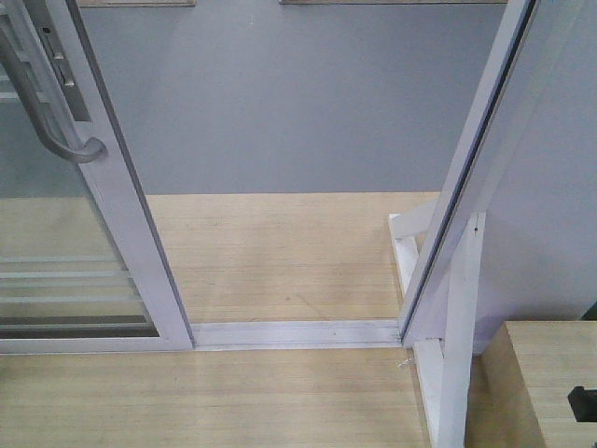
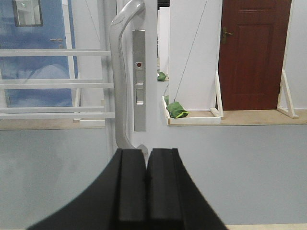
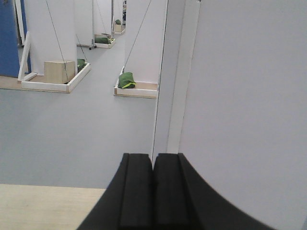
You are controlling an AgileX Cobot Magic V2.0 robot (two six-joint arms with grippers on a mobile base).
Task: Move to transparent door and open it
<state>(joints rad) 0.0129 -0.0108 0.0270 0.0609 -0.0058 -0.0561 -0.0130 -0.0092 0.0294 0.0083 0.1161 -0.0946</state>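
The transparent door (image 1: 56, 233) stands at the left of the front view, its white stile (image 1: 131, 233) slid away from the right jamb (image 1: 466, 187), leaving a wide gap. Its curved silver-grey handle (image 1: 56, 121) shows at the upper left. In the left wrist view the handle (image 2: 120, 72) and a silver lock plate (image 2: 139, 79) rise just beyond my left gripper (image 2: 146, 155), which is shut on nothing and sits below the handle's lower end. My right gripper (image 3: 153, 160) is shut and empty, facing the white jamb (image 3: 175, 76). Neither gripper appears in the front view.
A white floor track (image 1: 298, 333) crosses the wooden threshold, grey floor beyond. A white brace (image 1: 448, 373) and a wooden box (image 1: 541, 383) stand at the lower right. Farther off are a brown door (image 2: 252, 52), white partitions on framed bases, and green bags (image 3: 127, 80).
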